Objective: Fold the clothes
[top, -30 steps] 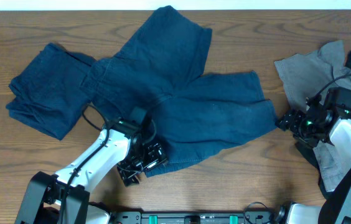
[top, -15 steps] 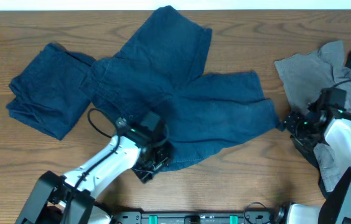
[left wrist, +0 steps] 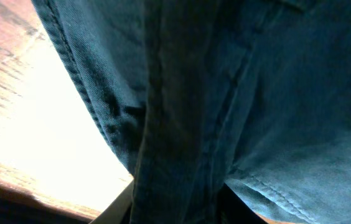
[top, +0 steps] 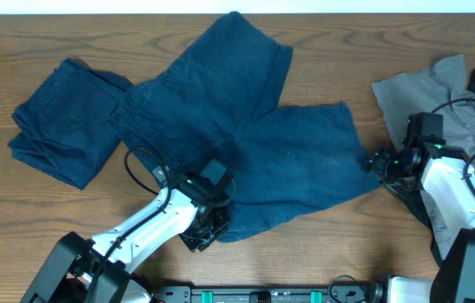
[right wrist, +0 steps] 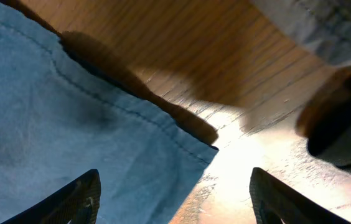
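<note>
Left gripper [top: 208,229] is pinching the near hem of the shorts [top: 246,143] mid-table. Right gripper [top: 378,162] is hovering wide open and empty at their right corner. One garment [top: 61,126] is lying folded at the left, while the shorts and grey pile [top: 431,93] are waiting.

Brown wooden worktop [top: 27,219], grain running left to right, filling almost all of the overhead view. Darker streaks in the grain toward the far left corner. Thin pale strip [top: 372,5] along the far edge; wall or floor, cannot tell. Light even and diffuse from above, shadows short and soft.

Left wrist view: same wood [left wrist: 14,93] at close range, strong white glare [left wrist: 45,137] washing out the grain, darker brown at the lower left corner.

Right wrist view: wood [right wrist: 225,68] warm orange-brown, grain diagonal, bright patch [right wrist: 238,165] low at centre, dark shadow band [right wrist: 132,81] above it.
</note>
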Controlling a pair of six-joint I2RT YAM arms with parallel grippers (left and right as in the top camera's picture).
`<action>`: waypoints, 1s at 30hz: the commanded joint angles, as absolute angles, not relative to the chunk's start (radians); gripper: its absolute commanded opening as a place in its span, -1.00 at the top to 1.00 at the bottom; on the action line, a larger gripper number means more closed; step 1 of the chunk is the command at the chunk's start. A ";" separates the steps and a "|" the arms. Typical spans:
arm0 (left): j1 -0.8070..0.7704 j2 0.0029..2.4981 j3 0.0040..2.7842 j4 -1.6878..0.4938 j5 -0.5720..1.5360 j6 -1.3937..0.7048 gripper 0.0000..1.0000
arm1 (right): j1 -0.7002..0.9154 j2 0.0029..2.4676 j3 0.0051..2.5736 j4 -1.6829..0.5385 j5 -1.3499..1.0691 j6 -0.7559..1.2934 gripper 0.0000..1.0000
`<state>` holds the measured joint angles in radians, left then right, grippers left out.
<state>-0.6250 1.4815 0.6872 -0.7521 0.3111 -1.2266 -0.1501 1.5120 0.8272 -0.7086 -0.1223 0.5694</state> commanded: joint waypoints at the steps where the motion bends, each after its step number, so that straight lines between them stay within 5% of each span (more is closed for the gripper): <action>1: -0.630 1.486 0.677 -0.762 0.314 -1.205 0.39 | -0.105 1.524 0.807 -0.712 -0.120 0.593 -0.54; 5: -0.630 1.486 0.677 -0.762 0.313 -1.205 0.39 | -0.056 1.525 0.765 -0.736 -0.115 0.658 -0.89; 11: -0.630 1.486 0.677 -0.765 0.313 -1.159 0.39 | -0.039 1.525 0.689 -0.658 -0.092 0.737 -0.80; 14: -0.630 1.486 0.677 -0.778 0.313 -1.159 0.39 | -0.039 1.525 0.654 -0.570 -0.081 0.748 -0.53; 19: -0.630 1.465 0.677 -0.783 0.313 -1.105 0.39 | -0.039 1.524 0.643 -0.443 -0.078 0.748 0.69; 21: -0.630 1.444 0.677 -0.794 0.313 -1.084 0.46 | -0.039 1.524 0.643 -0.405 -0.079 0.748 0.97; 30: -0.630 1.269 0.680 -0.830 0.313 -0.995 0.88 | -0.054 1.442 0.681 -0.485 -0.108 0.755 0.98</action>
<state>-0.6250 1.3289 0.6865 -0.8192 0.3111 -1.0515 -0.0532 1.5005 0.6537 -0.4606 -0.1043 0.7433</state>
